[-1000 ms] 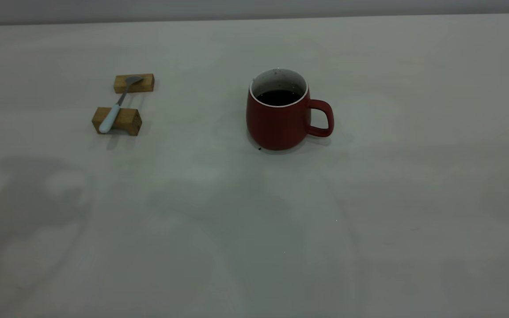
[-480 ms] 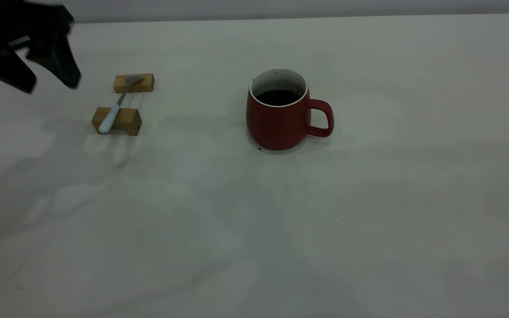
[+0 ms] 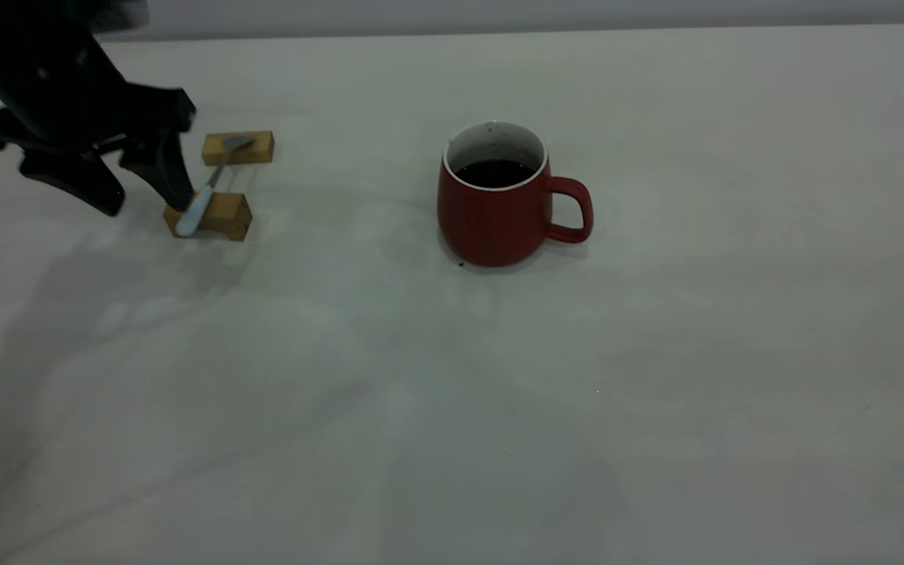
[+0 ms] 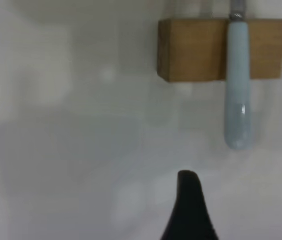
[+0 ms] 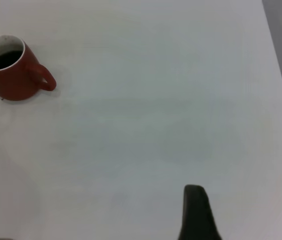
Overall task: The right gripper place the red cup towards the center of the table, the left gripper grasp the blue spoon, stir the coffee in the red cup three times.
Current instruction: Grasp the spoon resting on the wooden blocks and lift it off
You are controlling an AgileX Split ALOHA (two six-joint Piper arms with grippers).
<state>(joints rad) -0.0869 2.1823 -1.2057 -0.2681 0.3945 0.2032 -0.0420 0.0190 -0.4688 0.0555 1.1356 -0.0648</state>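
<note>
Off-white table (image 3: 656, 408) across nearly the whole exterior frame, rounded corner at the upper right.

Black left arm in from the upper left corner, left gripper (image 3: 148, 197) low over the tabletop at the frame's left. Two black fingers (image 3: 165, 169) spread wide apart, nothing between them. Nearer-to-centre finger tip down against the pale handle end of the spoon's rest, whether touching or just in front not clear; other finger out over bare table farther left. Single dark fingertip (image 4: 189, 205) at the bottom edge of the left wrist view, apart from the handle end.

Red cup (image 3: 499, 200) upright a little above and right of frame centre, loop handle toward the right. White rim and inner wall, dark coffee (image 3: 495, 173) well below the rim. Tiny dark speck on the table at the cup's lower left foot. Same cup (image 5: 13, 70) in the upper left of the right wrist view, well away.

Two wooden blocks in the upper left quarter: farther one (image 3: 238, 147) and nearer one (image 3: 216, 213), apart. Blue spoon (image 3: 202, 196) bridging them, grey bowl on the farther block, pale handle across the nearer block and overhanging it.

Right gripper (image 5: 196, 212) only as one dark finger at the bottom edge of its own wrist view, high above bare table; opening cannot be told.
</note>
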